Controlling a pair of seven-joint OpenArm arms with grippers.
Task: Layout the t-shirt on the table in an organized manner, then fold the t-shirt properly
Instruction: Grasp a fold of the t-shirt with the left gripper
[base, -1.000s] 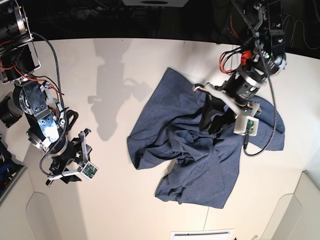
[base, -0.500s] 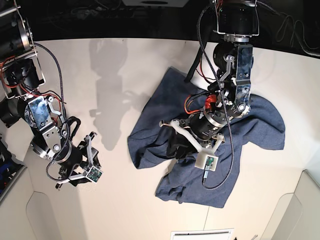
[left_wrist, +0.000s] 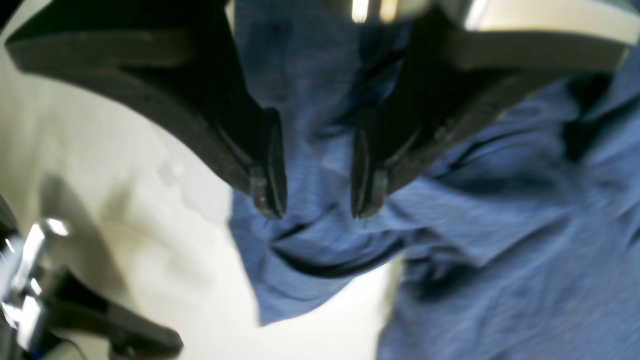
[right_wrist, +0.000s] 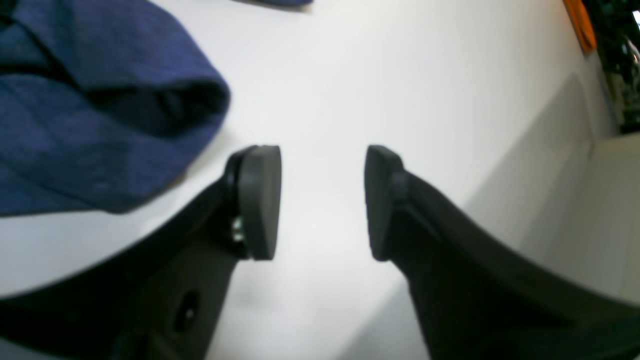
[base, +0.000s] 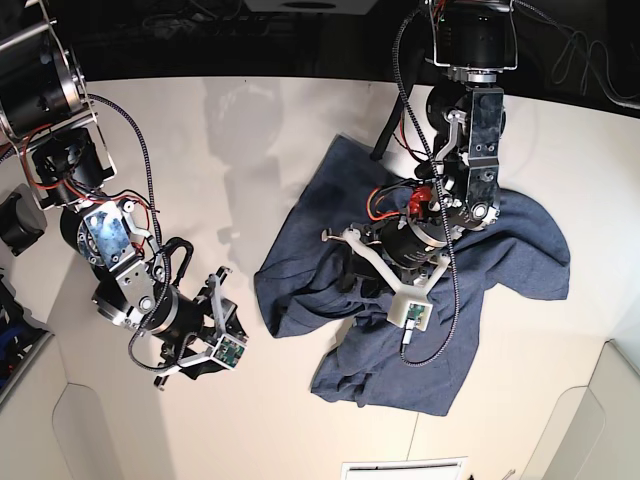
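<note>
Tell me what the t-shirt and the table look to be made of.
The t-shirt: soft knit fabric, probably cotton, matte heathered slate-blue; it lies in creases and folds. The table: a hard, smooth white top, perhaps laminate or painted board, with a slight sheen that takes crisp shadows.

T-shirt (base: 500, 250) crumpled on table (base: 250, 140), right of centre in base view
</note>
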